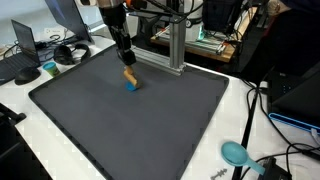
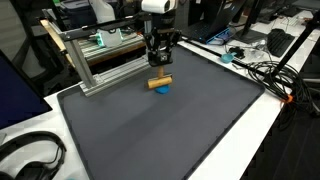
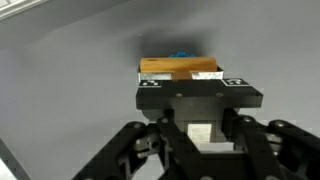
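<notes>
A tan wooden roller (image 1: 129, 76) (image 2: 160, 82) rests on a small blue piece (image 1: 131, 87) (image 2: 162, 90) near the far part of the dark grey mat (image 1: 130, 125) (image 2: 170, 130). My gripper (image 1: 125, 64) (image 2: 158, 68) comes straight down onto the roller, its fingers shut on the roller's handle. In the wrist view the gripper (image 3: 199, 112) fills the lower half. The wooden roller (image 3: 180, 68) shows just beyond it, and a pale part of the roller shows between the jaws. Only a sliver of the blue piece (image 3: 182, 54) peeks out behind the roller.
An aluminium frame (image 1: 175, 45) (image 2: 90, 58) stands at the mat's far edge, close to the arm. Off the mat lie black headphones (image 1: 68, 52) (image 2: 30, 158), a teal object (image 1: 235, 153) (image 2: 228, 58), a laptop (image 1: 25, 40) and cables (image 2: 275, 75).
</notes>
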Robot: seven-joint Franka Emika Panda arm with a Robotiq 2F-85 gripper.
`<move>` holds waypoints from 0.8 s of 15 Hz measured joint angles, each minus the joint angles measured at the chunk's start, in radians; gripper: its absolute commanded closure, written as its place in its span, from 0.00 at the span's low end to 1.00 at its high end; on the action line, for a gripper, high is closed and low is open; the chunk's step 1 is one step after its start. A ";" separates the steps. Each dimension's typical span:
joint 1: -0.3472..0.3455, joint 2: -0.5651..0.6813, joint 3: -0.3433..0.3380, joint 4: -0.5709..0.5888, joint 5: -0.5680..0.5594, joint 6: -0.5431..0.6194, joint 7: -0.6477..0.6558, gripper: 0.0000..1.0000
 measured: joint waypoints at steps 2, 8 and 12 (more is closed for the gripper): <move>0.003 0.014 0.000 0.008 0.000 0.003 0.001 0.78; 0.008 0.045 0.000 0.038 -0.010 0.013 0.002 0.78; 0.008 0.065 0.001 0.064 -0.010 -0.008 0.001 0.78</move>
